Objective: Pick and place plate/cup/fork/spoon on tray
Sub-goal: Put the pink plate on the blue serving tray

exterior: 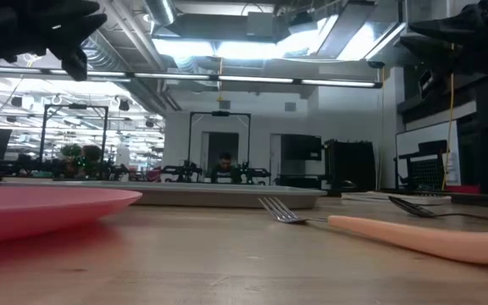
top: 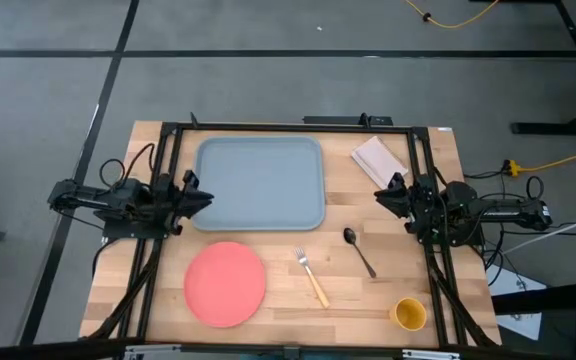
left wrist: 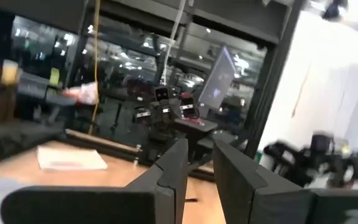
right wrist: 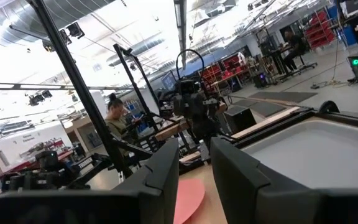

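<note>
The grey-blue tray [top: 261,183] lies at the table's far middle. The pink plate [top: 225,283] lies flat near the front edge and also shows in the low view [exterior: 41,207]. The orange-handled fork [top: 313,279], the dark spoon [top: 359,250] and the yellow cup [top: 410,314] rest on the table to the right of the plate. My left gripper [top: 208,198] hovers at the tray's left rim, and my right gripper [top: 378,194] hovers right of the tray. Both are empty, with a narrow gap between the fingers [left wrist: 201,162] [right wrist: 194,158].
A white folded napkin [top: 379,159] lies at the far right, beside the tray. A dark frame [top: 288,127] runs around the table's far and side edges. People and other workstations show in the room beyond the table.
</note>
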Controlling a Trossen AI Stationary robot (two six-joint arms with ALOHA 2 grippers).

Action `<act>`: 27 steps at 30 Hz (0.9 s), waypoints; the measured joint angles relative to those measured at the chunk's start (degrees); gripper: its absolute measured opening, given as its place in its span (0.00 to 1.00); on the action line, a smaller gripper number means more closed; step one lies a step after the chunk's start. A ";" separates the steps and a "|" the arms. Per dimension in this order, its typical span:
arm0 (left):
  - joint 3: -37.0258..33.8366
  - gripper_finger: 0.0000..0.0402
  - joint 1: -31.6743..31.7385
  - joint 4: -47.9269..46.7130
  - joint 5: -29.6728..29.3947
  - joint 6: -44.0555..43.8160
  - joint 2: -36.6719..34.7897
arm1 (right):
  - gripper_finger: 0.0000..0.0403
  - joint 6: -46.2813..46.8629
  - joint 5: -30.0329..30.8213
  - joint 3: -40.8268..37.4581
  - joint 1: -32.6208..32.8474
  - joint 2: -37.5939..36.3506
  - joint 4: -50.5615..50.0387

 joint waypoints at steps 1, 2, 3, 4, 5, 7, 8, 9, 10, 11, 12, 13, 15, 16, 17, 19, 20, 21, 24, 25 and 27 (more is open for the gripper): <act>0.00 0.17 -0.02 0.00 1.34 -1.05 0.35 | 0.25 0.00 0.05 0.00 0.00 0.00 0.00; 0.00 0.17 -0.02 0.19 3.03 -1.61 0.70 | 0.25 0.02 0.21 0.00 0.02 0.00 -0.02; 0.02 0.17 -0.04 0.95 4.26 -2.28 1.15 | 0.25 0.02 0.36 0.00 0.00 0.00 -0.02; 0.02 0.17 -0.04 2.02 5.02 -2.75 1.76 | 0.25 -0.05 0.39 0.00 0.00 0.00 -0.02; 0.04 0.17 -0.04 2.98 5.07 -3.04 2.49 | 0.25 -0.26 0.39 0.00 0.02 0.00 -0.02; 0.20 0.17 -0.05 3.38 5.30 -4.30 4.19 | 0.25 -1.31 0.39 0.00 0.02 0.00 -0.02; 0.53 0.17 -0.17 2.83 5.74 -5.35 5.26 | 0.25 -1.51 0.42 0.00 0.01 0.00 -0.02; 0.86 0.17 -0.44 2.69 6.38 -6.80 6.53 | 0.25 -1.53 0.44 0.00 0.02 0.00 -0.04; 1.33 0.17 -0.90 2.70 7.03 -8.21 8.09 | 0.25 -1.53 0.48 0.00 0.02 0.00 -0.02; 2.02 0.17 -1.53 2.82 7.57 -9.23 9.93 | 0.25 -1.49 0.50 0.00 0.00 0.00 -0.02; 2.80 0.17 -2.21 2.83 7.86 -9.86 12.17 | 0.25 -1.53 0.52 0.00 0.02 0.00 -0.04; 3.77 0.17 -3.03 2.77 7.88 -10.02 14.85 | 0.25 -1.62 0.58 0.00 0.02 0.00 -0.02; 6.08 0.17 -4.80 2.45 8.03 -10.02 20.14 | 0.25 -1.61 1.49 0.00 0.02 0.00 -0.02; 7.67 0.17 -5.70 2.22 8.06 -10.02 22.87 | 0.25 -1.50 2.29 0.00 0.01 0.00 -0.02; 9.45 0.17 -6.65 1.65 8.06 -10.02 25.55 | 0.25 -1.49 3.10 0.00 0.02 0.00 -0.03; 13.35 0.17 -8.23 -1.59 8.06 -10.07 30.95 | 0.25 -1.46 3.91 0.00 0.02 0.00 -0.04; 15.41 0.17 -8.84 -4.45 8.06 -10.08 33.39 | 0.25 -1.41 4.02 0.00 0.02 0.00 -0.04; 17.45 0.17 -9.31 -7.66 8.06 -10.10 35.45 | 0.25 -1.23 4.00 0.00 0.02 0.00 -0.04; 24.07 0.17 -10.09 -19.39 8.74 -10.21 39.91 | 0.25 -1.16 4.00 0.00 0.02 0.00 -0.06; 26.26 0.17 -10.14 -24.16 9.12 -10.21 40.91 | 0.25 -1.16 3.98 0.00 0.02 0.00 -0.08; 30.25 0.17 -10.00 -34.74 8.80 -10.85 42.59 | 0.25 -1.15 3.97 0.00 0.02 0.00 -0.14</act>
